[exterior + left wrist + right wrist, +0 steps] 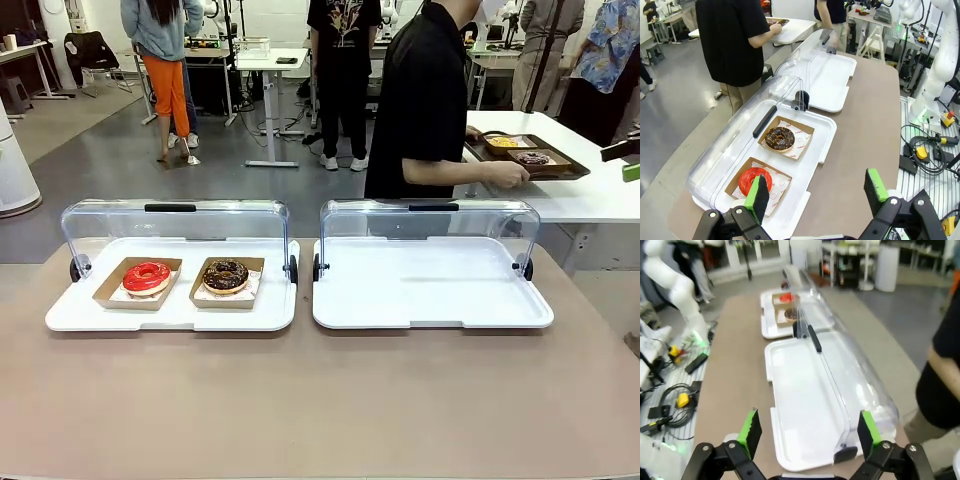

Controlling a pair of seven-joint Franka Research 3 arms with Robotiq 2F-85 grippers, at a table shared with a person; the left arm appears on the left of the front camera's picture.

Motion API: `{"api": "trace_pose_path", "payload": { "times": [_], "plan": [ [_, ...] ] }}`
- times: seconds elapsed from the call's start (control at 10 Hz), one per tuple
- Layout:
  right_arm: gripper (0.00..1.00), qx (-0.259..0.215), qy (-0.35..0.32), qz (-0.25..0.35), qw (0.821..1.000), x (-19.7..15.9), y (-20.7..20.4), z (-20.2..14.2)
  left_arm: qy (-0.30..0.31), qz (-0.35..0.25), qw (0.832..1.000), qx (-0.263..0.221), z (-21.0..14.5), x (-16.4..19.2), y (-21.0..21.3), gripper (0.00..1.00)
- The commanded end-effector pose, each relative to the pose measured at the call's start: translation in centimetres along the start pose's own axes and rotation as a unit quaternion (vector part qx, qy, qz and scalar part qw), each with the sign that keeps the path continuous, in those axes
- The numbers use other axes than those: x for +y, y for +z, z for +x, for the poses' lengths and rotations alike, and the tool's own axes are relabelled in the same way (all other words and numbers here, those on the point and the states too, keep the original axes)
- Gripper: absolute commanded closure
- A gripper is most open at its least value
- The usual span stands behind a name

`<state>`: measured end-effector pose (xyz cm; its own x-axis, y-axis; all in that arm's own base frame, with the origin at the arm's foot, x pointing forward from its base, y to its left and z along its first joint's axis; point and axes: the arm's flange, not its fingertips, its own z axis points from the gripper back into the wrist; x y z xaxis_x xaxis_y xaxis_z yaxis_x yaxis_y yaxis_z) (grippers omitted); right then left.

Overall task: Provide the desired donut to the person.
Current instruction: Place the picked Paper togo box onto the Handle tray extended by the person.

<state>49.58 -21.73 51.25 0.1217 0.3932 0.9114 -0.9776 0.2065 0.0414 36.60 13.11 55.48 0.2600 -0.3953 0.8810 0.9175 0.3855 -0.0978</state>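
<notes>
Red donut [147,277] and chocolate donut [226,275]: boxed, left tray [170,318], worktop [320,400]. Left fingers [759,195] wide apart, empty, off to the left. Right fingers [751,431] likewise, well apart. Person [425,95] far right.

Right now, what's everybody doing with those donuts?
Nobody is touching them yet. A red donut and a chocolate donut sit in paper trays inside the left display case, its clear lid up. The right display case has its lid up too. The person has turned to a table behind, holding a brown tray. The left gripper and right gripper hover with jaws open.
</notes>
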Motion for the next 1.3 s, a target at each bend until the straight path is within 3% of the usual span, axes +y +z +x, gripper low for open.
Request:
{"api": "trace_pose_path", "payload": {
  "times": [0.0,0.2,0.3,1.2],
  "plan": [
    [0.00,-0.024,0.010,0.015,1.000,-0.7,0.2,0.6,0.000,-0.001,1.000,-0.008,0.1,-0.1,0.1,0.00],
    [0.00,-0.026,0.011,0.018,0.999,-0.5,-0.2,1.9,0.000,-0.001,1.000,-0.008,0.1,-0.1,0.1,0.00],
    [0.00,-0.015,0.006,0.011,1.000,0.1,0.2,0.5,0.000,-0.001,1.000,-0.008,0.1,-0.1,0.1,0.00],
    [0.00,-0.015,0.006,0.011,1.000,0.1,0.2,0.5,0.000,-0.001,1.000,-0.008,0.1,-0.1,0.1,0.00]
  ]
}}
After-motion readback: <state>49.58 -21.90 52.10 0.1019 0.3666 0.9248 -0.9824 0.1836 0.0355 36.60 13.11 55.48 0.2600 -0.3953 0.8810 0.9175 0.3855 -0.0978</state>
